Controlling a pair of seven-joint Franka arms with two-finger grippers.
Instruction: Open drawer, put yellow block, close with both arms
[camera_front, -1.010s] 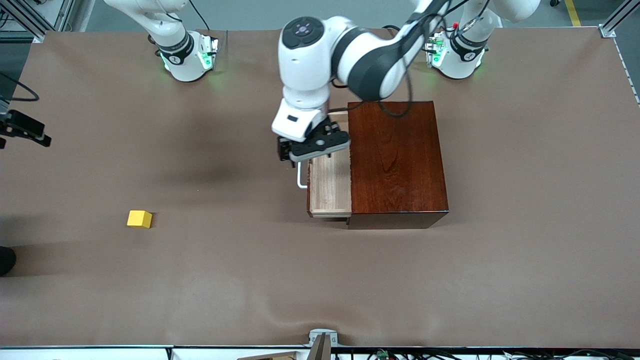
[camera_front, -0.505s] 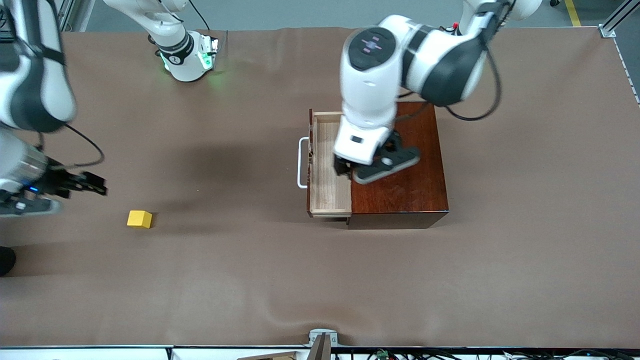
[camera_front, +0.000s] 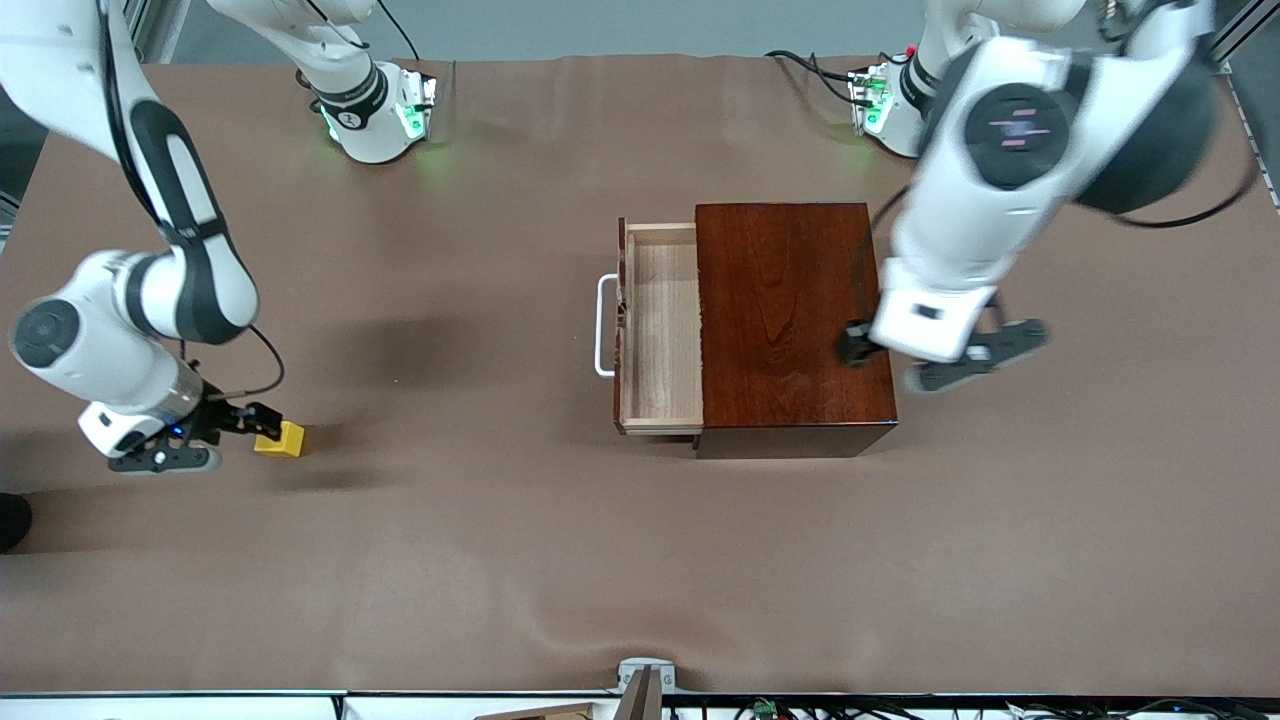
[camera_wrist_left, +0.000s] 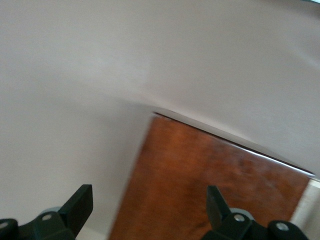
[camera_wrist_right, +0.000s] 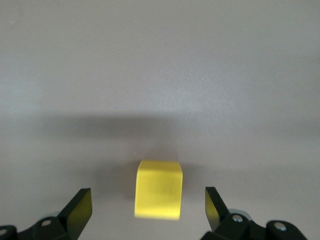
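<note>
The yellow block (camera_front: 281, 438) sits on the table (camera_front: 500, 560) toward the right arm's end, well apart from the drawer (camera_front: 660, 330), which is pulled out of the wooden box (camera_front: 790, 320). It looks like a small, stiff, light cube, so it's probably best pinched across two flat opposite faces. The right gripper (camera_wrist_right: 148, 212) is spread wide, the block lined up between its fingers, not yet clamped. That alignment is only shown by the right wrist view. The left gripper (camera_wrist_left: 150, 207) is also spread apart, over the box's edge.
</note>
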